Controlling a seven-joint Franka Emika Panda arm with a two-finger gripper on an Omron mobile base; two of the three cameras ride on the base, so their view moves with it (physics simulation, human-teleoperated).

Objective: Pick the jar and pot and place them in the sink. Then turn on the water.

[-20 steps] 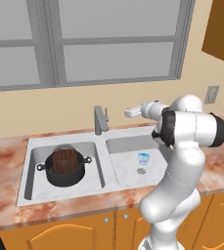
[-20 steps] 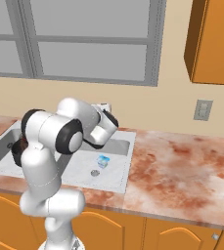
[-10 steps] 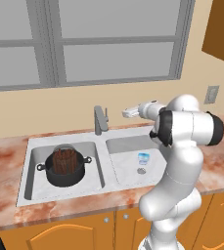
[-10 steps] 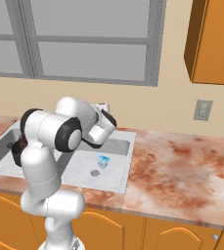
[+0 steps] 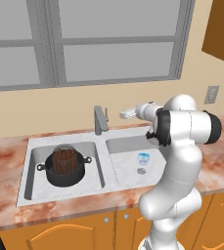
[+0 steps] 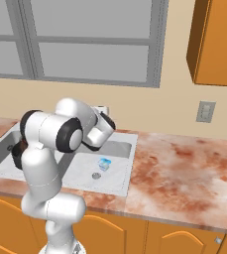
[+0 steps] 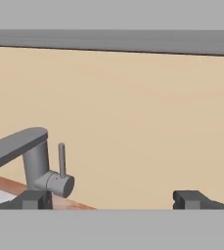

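The jar (image 5: 64,161) stands inside the black pot (image 5: 63,172), and both rest on the floor of the left basin of the sink (image 5: 30,166); the dark reddish-brown contents of the jar show through its clear glass, and the two small loop handles of the pot point to the left and to the right. In the right basin a small light-blue spot (image 5: 143,158) lies just behind the round drain (image 5: 141,171); whether it is water I cannot tell, and I can make out no stream above it. The grey faucet (image 5: 100,119) stands at the middle of the back edge of the sink; in the hand view its thin lever (image 7: 61,160) stands upright beside the body, and the spout reaches to the left. The gripper (image 5: 125,114) is above the back of the right basin, a little to the right of the faucet and apart from it; its jaws are wide open and hold nothing, and the two dark fingertips (image 7: 190,199) stand far from each other. The marbled reddish table (image 6: 184,168) carries the sink; behind it are a beige wall, a grey-framed window (image 5: 108,44) and a wall outlet (image 6: 205,111); a wooden upper cabinet (image 6: 216,42) hangs at the right.
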